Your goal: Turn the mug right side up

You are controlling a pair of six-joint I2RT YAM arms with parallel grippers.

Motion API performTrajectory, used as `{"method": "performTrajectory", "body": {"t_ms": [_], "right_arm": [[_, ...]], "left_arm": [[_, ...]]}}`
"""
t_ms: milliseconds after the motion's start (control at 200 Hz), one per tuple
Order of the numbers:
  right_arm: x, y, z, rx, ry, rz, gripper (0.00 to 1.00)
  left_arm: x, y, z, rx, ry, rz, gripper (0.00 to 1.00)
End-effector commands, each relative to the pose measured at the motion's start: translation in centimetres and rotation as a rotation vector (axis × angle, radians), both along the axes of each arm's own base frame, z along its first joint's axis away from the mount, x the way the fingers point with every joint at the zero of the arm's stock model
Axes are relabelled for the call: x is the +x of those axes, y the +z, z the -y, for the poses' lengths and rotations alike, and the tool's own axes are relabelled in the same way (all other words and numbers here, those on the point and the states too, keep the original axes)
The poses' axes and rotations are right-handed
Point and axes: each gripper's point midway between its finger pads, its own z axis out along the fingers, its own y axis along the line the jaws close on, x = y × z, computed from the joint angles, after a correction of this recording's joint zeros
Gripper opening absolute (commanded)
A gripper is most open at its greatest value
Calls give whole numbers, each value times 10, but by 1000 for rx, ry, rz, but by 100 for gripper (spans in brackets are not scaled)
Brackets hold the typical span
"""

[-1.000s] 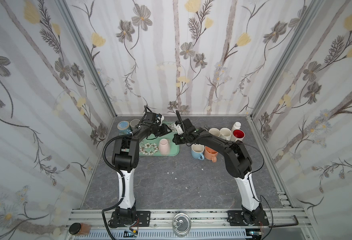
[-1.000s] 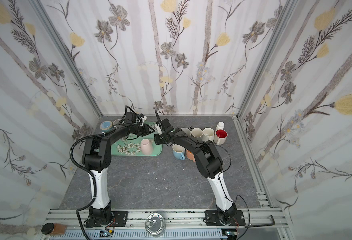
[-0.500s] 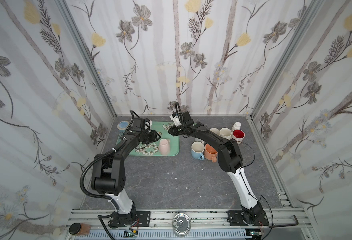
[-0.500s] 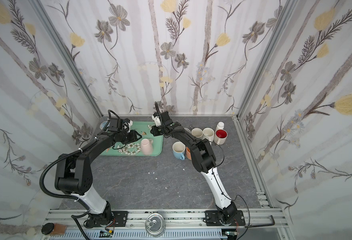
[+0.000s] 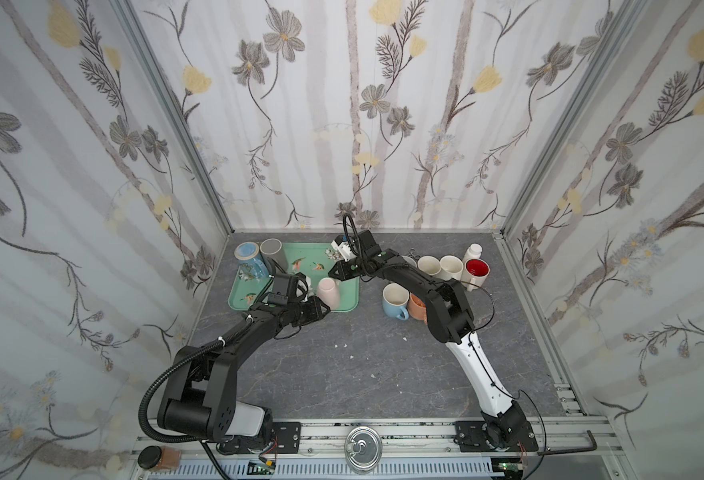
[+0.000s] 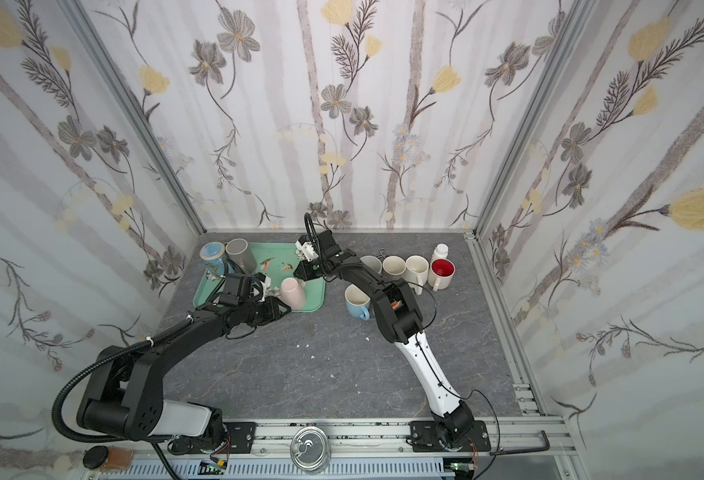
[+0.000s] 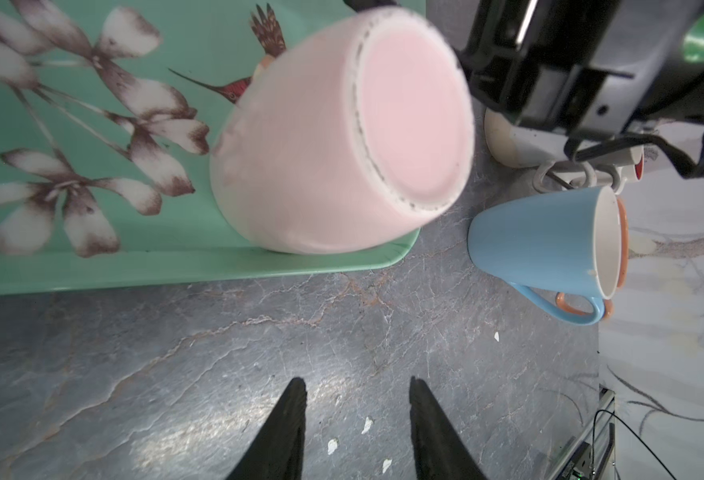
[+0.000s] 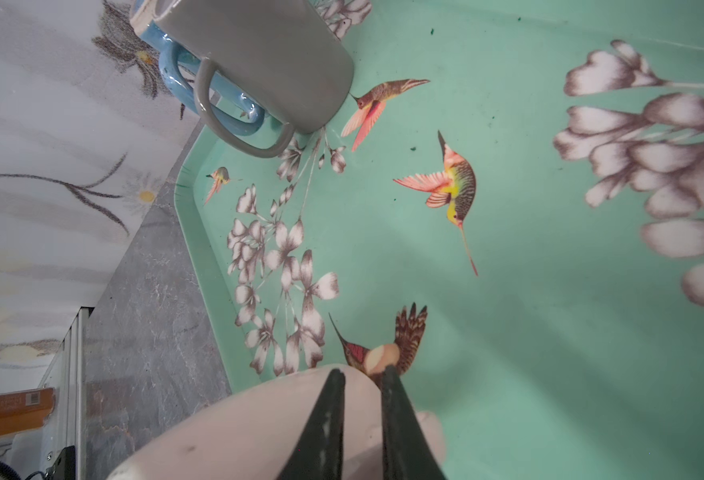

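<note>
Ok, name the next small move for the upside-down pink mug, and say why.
Probably ease the left gripper forward toward the pink mug: it stands base-up at the tray corner, the left jaws gape short of it, and the right gripper sits narrow-jawed at its far side.

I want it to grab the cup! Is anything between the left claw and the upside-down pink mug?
Only grey tabletop and the green tray's low rim lie between the left gripper and the pink ceramic mug.
</note>
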Motion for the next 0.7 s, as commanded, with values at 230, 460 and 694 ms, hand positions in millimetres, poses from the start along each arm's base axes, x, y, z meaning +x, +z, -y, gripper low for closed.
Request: {"method": "performTrajectory", "body": {"t_ms": [230, 460, 694], "right_arm": [[-24, 1, 18, -16, 65, -24, 17], [-35, -1, 27, -36, 68, -29, 17], [-47, 8, 38, -89, 28, 36, 17]], "left_arm": [[34, 7, 8, -92, 26, 53, 40], [55, 10, -5, -79, 60, 72, 40], [71, 8, -15, -59, 80, 84, 40]]}}
